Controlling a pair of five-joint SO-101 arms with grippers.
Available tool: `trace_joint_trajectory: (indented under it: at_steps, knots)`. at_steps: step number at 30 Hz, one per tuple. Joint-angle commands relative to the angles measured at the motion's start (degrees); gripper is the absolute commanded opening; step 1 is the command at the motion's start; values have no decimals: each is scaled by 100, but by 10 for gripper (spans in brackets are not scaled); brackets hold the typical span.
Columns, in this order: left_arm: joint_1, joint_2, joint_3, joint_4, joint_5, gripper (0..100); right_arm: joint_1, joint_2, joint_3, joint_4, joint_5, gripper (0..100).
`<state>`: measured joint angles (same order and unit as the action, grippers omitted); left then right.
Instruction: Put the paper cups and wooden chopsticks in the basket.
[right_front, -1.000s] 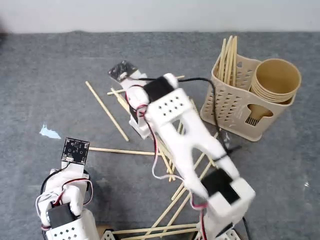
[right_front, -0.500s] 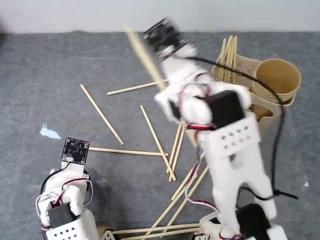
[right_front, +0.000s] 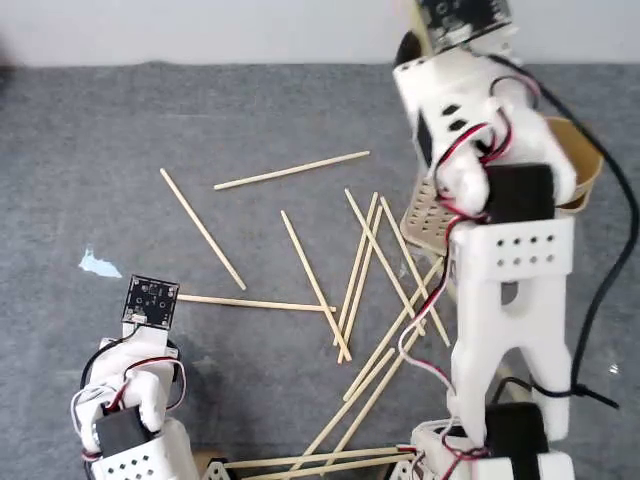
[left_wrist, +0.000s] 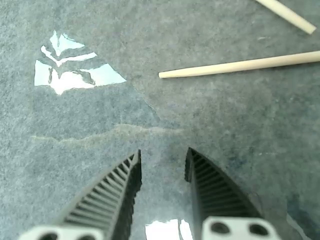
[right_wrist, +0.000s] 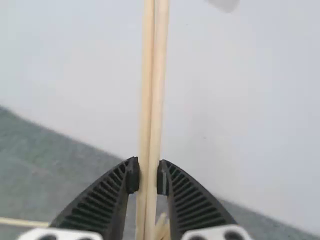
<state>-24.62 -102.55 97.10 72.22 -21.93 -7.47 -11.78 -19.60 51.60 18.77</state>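
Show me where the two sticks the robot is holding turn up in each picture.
Right wrist view: the two chopsticks stand upright in the middle, pinched in the right hand.
High view: a pale sliver at the top edge, above the basket.
Left wrist view: a different stick, a loose chopstick lying past the left hand.
Shared landmark: the grey mat.

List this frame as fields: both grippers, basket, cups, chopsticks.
basket: beige slotted plastic, mostly behind the right arm
paper cups: tan stack at the basket, mostly hidden
left gripper: open, empty, low over the grey felt table
right gripper: shut on two held wooden chopsticks, raised by the basket
loose chopsticks: many, scattered on the table
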Motion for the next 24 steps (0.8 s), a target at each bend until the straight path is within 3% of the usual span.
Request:
trace_joint_trajectory:
  at_steps: [1,15,24]
  knots:
    - [26,-44,-66,35,35,137,242,84,-229,-611,-35,8]
    - [26,-44,-66,35,35,137,778,374,914,-734,-800,8]
    - [26,-44,-66,35,35,137,884,-356,3262,-2571,-949,8]
